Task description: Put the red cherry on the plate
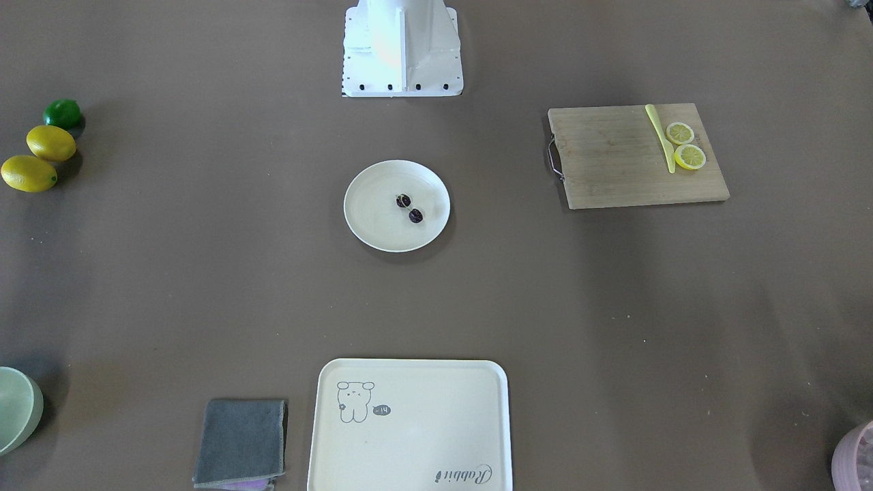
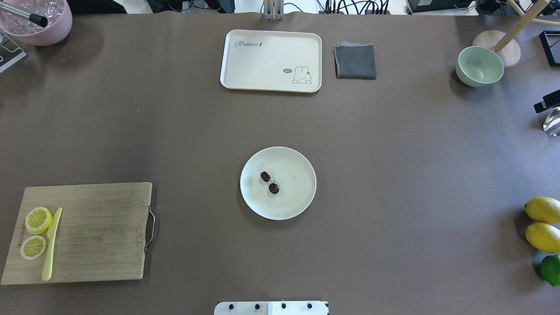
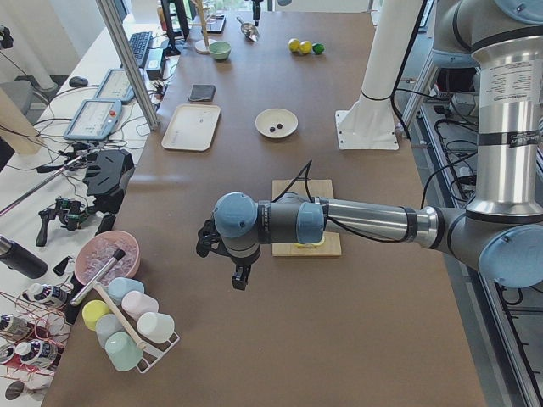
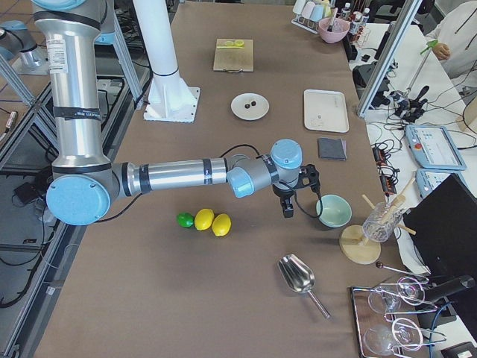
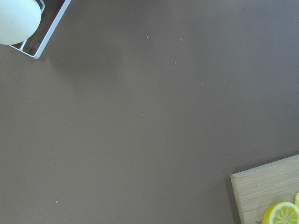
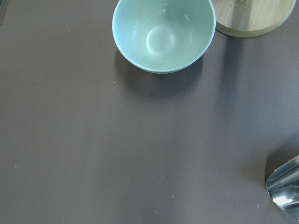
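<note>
The red cherry, two tiny dark fruits joined by a thin stem, lies inside the round cream plate at the table's middle, also seen from the front as cherry on plate. Neither gripper is near it. My left gripper hangs over bare table beyond the cutting board, toward the table's left end. My right gripper hangs near the green bowl at the right end. I cannot tell whether they are open or shut.
A cutting board with lemon slices and a yellow knife lies at the left. Along the far edge sit a rabbit tray, a grey cloth and a green bowl. Lemons and a lime lie right.
</note>
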Controlling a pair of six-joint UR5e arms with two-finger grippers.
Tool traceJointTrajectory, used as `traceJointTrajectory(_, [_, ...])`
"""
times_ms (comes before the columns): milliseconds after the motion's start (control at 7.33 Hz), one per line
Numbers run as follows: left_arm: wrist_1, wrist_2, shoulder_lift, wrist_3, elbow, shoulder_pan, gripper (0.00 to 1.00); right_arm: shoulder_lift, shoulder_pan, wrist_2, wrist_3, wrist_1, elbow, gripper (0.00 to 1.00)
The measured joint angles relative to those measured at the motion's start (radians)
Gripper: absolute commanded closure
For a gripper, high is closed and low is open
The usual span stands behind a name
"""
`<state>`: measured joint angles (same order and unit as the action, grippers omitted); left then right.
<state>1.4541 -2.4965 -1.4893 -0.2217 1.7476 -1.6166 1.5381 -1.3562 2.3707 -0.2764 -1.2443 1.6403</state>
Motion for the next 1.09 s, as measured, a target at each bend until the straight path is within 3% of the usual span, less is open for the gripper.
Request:
traceJointTrajectory(545, [0.02,0.125,-0.004,-0.002,0.003,0.001,0.02,0.001,-0.039,-0.027,0.038,-0.001,-0.019,0.0])
traceJointTrajectory(1091, [0.073,0.131,-0.002,0.003,-0.034,0.003,0.02,0.008,-0.09,-0.017,0.054,-0.011,-0.035,0.0])
